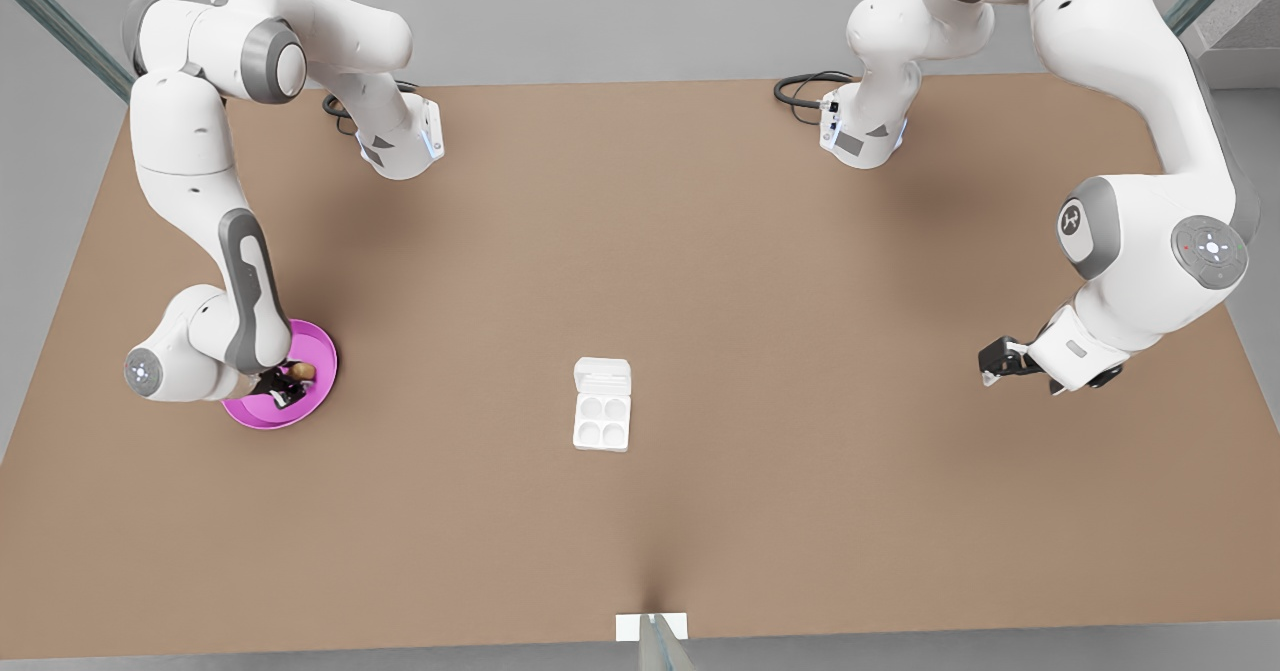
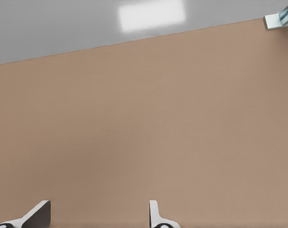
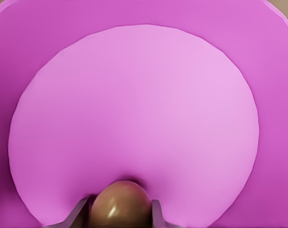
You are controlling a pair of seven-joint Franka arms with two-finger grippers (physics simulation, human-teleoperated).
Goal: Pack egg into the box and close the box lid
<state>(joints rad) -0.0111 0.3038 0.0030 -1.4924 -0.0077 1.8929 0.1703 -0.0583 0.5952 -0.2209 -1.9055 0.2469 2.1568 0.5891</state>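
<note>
Right gripper [image 1: 283, 383]: low over the pink plate [image 1: 318, 346] at the front view's left; its jaws sit one on each side of the egg [image 3: 121, 205] and touch it, pinching it just above the plate's floor
Left gripper [image 1: 990, 361]: at the front view's right, held above bare worktop [image 1: 760, 331], well apart from the box; this arm waits; jaws spread, with the two fingertips [image 2: 155, 216] wide apart and nothing between them
Egg: tan-brown, glossy, on the plate near its rim on the side towards the box; in the front view it shows as a small brown spot beside the dark fingers
Box [image 1: 602, 422]: white tray near the middle of the worktop, four round cups, all vacant
Box lid [image 1: 603, 375]: open, laid flat behind the tray on the far side, raised ridge showing
Writing: a small round emblem on the grey joint cap of the left arm; no legible lettering
</note>
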